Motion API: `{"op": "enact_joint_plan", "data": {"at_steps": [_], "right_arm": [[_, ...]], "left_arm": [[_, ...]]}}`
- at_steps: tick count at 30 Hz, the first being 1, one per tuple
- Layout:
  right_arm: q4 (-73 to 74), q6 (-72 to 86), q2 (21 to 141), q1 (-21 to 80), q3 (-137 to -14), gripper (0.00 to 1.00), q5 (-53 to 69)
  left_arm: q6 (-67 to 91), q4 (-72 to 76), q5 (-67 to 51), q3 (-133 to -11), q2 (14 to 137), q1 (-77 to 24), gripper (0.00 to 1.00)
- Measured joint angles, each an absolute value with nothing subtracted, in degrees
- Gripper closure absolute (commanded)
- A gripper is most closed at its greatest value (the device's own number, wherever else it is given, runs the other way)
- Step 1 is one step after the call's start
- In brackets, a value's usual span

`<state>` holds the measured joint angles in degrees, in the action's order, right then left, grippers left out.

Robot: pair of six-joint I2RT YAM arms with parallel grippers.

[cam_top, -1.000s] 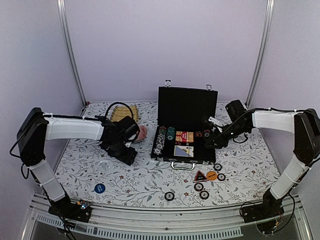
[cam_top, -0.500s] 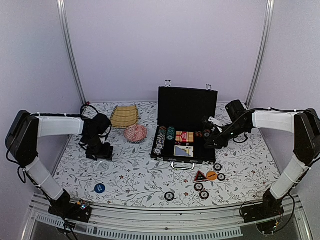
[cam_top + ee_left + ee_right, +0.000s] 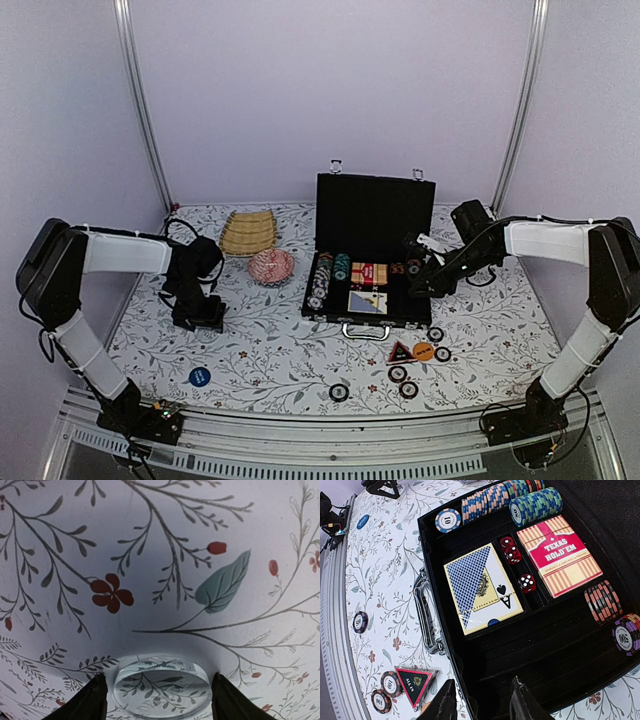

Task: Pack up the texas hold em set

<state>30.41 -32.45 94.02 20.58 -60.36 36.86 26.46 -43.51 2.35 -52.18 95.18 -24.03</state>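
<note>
as your left gripper (image 3: 160, 702) hangs low over the table (image 3: 150, 530): fingers spread, one on each side of a clear disc (image 3: 161, 686), bottom centre of the left wrist view.
clear disc: flat, round, so you have no axis to match.
briefcase (image 3: 375, 215): open, centre of the top view, right of that gripper.
right gripper (image 3: 481, 702): spread, empty, over the case's right end.
nearer arm: left, i judge.
</note>
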Motion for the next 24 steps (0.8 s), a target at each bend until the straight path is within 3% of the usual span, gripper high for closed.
{"op": "enact_joint_plan", "data": {"at_steps": [8, 14, 24], "right_arm": [[30.7, -32.6, 94.0, 20.6, -60.4, 0.62, 37.1], [31.1, -32.8, 94.0, 20.6, -60.4, 0.62, 37.9], [32.1, -32.8, 94.3, 20.6, -60.5, 0.62, 38.3]], "left_arm": [[26.1, -43.5, 1.7, -52.1, 95.2, -24.0, 0.47], [26.5, -47.4, 1.4, -54.2, 95.1, -25.4, 0.49], [28.6, -50.4, -1.3, -78.5, 96.7, -40.0, 0.49]]}}
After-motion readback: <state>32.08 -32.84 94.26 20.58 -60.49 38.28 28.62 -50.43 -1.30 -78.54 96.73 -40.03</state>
